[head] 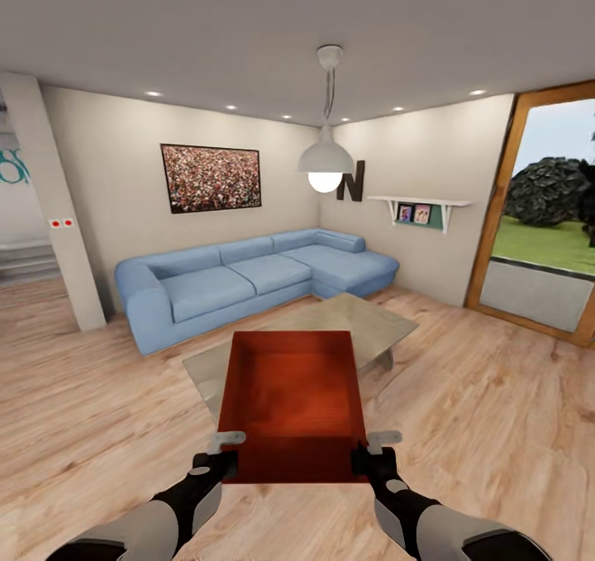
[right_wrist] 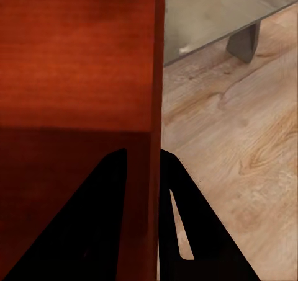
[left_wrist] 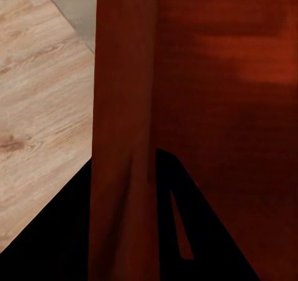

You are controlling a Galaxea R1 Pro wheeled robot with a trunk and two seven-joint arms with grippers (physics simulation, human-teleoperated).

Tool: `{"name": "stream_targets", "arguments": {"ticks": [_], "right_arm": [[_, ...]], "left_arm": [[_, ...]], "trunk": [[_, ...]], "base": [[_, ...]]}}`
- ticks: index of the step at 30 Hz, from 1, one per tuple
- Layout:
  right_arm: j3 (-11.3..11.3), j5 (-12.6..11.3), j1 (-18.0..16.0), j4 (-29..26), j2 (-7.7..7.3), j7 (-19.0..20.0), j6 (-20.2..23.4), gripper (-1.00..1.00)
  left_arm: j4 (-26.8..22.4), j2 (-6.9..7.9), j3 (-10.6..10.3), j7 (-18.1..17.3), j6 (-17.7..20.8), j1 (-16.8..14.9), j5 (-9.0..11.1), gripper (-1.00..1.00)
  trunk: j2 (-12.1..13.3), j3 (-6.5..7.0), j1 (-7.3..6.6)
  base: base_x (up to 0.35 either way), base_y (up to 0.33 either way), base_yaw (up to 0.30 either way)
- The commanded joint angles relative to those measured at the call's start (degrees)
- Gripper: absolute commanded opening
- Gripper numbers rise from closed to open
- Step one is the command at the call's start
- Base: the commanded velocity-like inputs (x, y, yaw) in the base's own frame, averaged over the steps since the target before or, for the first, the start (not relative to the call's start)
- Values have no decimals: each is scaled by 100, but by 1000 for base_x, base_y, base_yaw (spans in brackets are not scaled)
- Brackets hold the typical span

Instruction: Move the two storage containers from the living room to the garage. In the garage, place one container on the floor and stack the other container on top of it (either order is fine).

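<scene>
Container (head: 293,400) is up in the air in front of you, held level over the wood floor (head: 496,396), its far end hanging over the near part of the glass surface (head: 376,321). It's open on top, you can look straight down into the red inside. I can only make out the one bin here.

Your left gripper (head: 225,454) has the near left corner and your right gripper (head: 372,454) has the near right corner, so both grabs sit at the end closest to you, not mid-length.

In the left wrist view the thin side wall (left_wrist: 124,138) runs right between the two dark fingers (left_wrist: 62,244), one outside over the floor and one inside the bin. Same deal in the right wrist view: the wall (right_wrist: 152,169) sits between the fingers (right_wrist: 93,231), inner one against the red interior, outer one over the planks. Both pairs look pinched narrow on that wall, touching it on both sides.

You're in the living room: blue sofa (head: 248,280) behind the surface, pendant lamp (head: 325,164) above it, framed picture (head: 211,178) on the back wall, and a big wood-framed glass door (head: 537,214) off to the right with grass outside.
</scene>
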Motion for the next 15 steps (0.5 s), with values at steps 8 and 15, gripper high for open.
{"name": "stream_targets", "arguments": {"ticks": [8, 15], "right_arm": [[99, -75, -6, 15, 2, -9, -36, -100], [99, -75, -6, 15, 2, -9, -36, -100]], "left_arm": [[14, -2, 43, 58, -28, -4, 8, -100], [14, -2, 43, 58, -28, -4, 8, -100]], "trunk": [[-5, -2, 2], [-5, -2, 2]], "base": [[0, 0, 300], [0, 0, 300]]}}
